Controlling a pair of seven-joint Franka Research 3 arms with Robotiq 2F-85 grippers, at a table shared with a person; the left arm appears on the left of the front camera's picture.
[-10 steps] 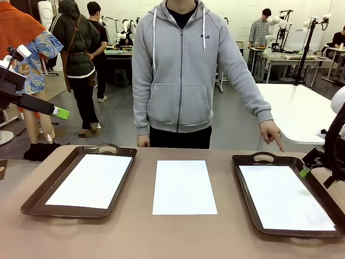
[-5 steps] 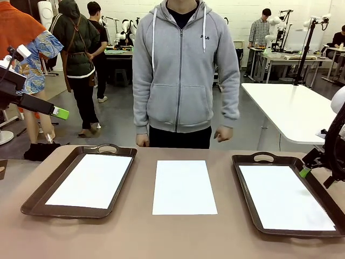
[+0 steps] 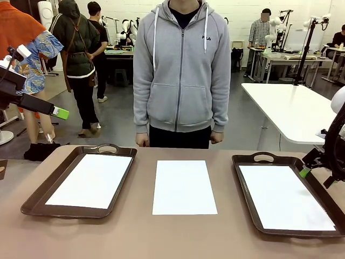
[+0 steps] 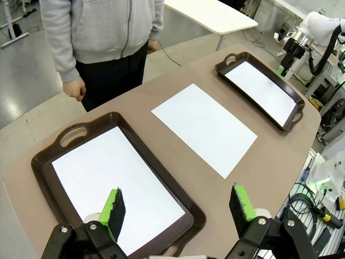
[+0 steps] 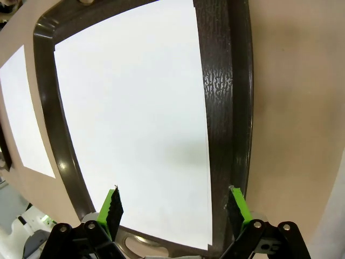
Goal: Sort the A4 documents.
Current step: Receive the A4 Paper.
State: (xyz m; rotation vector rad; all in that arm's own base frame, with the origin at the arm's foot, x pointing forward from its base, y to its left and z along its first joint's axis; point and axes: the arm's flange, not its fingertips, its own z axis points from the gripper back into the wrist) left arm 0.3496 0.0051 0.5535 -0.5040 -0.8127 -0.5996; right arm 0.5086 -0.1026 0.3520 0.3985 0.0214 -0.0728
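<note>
Three A4 documents lie flat. One sheet (image 3: 89, 181) rests in the left tray (image 3: 38, 197), another (image 3: 184, 186) lies bare on the table's middle, and a third (image 3: 285, 197) fills the right tray (image 3: 242, 178). My left gripper (image 3: 59, 112) hangs high off the table's left side. In the left wrist view it (image 4: 180, 208) is open above the left tray's sheet (image 4: 113, 183), holding nothing. Beside the right tray's far right rim is my right gripper (image 3: 305, 171). Its own view shows it (image 5: 175, 208) open, straddling the sheet's (image 5: 135, 118) right part and the tray's rim (image 5: 223, 108).
A person in a grey hoodie (image 3: 180, 75) stands at the far edge, behind the middle sheet, with both hands down at the sides. A white table (image 3: 291, 108) stands behind on the right. Bare brown tabletop (image 3: 135, 232) runs along the near edge.
The person's hand, which pointed down at the right tray a second ago, has drawn back to the side. Neither arm nor any sheet has moved.
</note>
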